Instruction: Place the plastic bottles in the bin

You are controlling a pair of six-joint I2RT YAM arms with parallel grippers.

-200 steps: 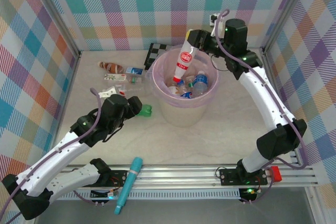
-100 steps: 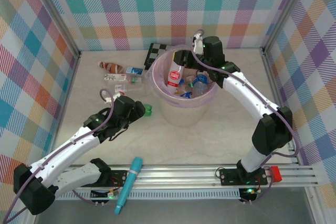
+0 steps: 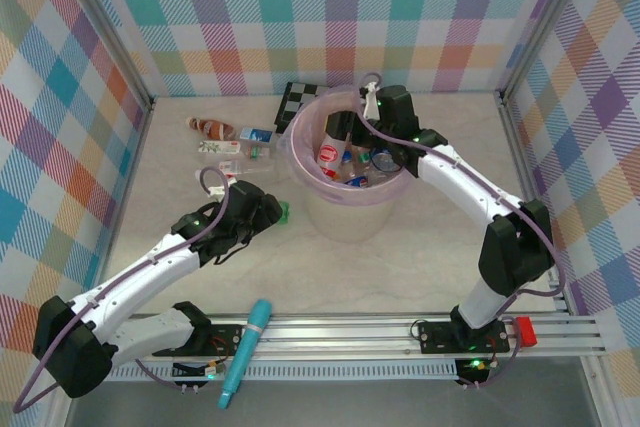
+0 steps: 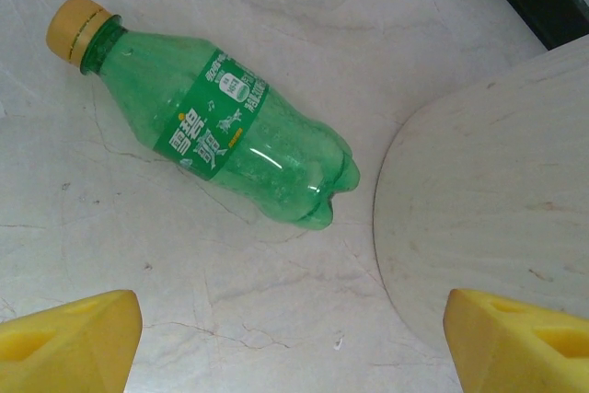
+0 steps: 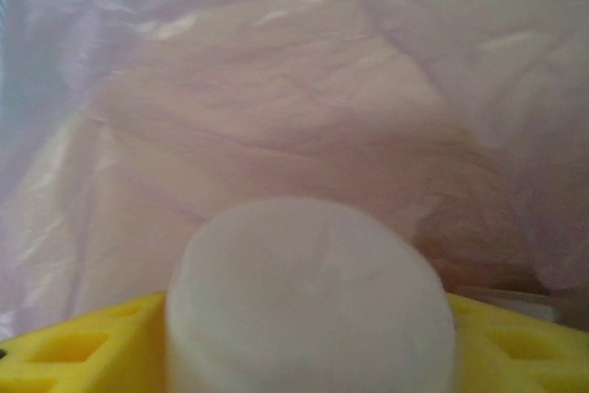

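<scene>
Dropping lower than before, right claw (image 3: pixel 346 135) and bottle (image 3: pixel 331 153) enter bin (image 3: pixel 345 215)

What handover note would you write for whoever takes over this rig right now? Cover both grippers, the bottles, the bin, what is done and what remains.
Left gripper: open, hovering above the green bottle, which lies on the table beside the bin.
Right gripper: down in the bin, with a white bottle end between its fingers; whether it is gripped or released cannot be told.
Done: several bottles lie in the bin.
Left: the green bottle and a few bottles on the table, left of the bin.
</scene>
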